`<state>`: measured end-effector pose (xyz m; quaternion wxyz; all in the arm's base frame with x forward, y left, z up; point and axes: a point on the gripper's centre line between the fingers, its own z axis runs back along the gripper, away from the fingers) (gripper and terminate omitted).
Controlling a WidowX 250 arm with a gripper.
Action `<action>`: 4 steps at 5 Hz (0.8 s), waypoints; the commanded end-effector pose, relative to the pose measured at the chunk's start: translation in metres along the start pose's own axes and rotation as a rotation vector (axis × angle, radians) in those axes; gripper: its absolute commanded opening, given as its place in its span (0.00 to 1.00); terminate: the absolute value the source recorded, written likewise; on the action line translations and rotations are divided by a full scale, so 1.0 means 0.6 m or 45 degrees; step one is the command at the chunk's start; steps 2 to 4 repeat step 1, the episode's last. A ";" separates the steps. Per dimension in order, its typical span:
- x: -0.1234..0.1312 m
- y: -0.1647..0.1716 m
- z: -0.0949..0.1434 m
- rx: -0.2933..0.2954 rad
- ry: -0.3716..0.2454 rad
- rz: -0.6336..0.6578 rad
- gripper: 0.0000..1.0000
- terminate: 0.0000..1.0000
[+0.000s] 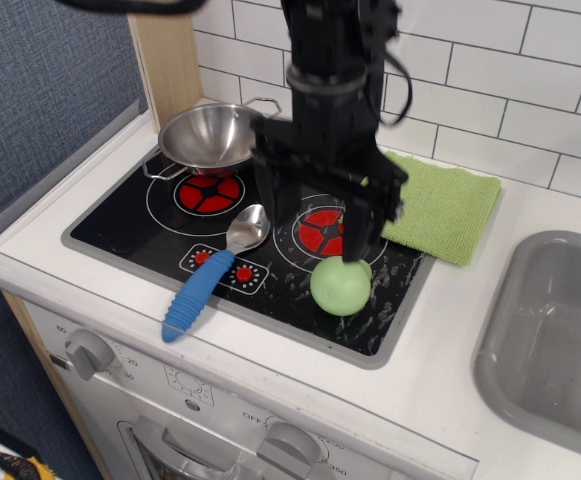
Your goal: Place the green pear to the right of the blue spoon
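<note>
Smooth pale green pear [341, 286]; rounded, seemingly unmarked.

White tiled wall [530, 90] behind, blue textured wall [40, 90] at left, a grey sink [550, 340] at right of the white desk [440, 390].

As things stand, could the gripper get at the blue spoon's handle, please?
Probably yes: the blue spoon lies uncovered on the stove top, left of the green pear, and the open gripper hangs just right of it, holding nothing.
</note>
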<state>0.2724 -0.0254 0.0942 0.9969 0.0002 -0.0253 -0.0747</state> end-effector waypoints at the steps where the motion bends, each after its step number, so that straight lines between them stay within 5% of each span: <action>1: 0.002 0.016 0.021 0.073 -0.069 0.000 1.00 1.00; 4: 0.002 0.016 0.021 0.073 -0.069 0.000 1.00 1.00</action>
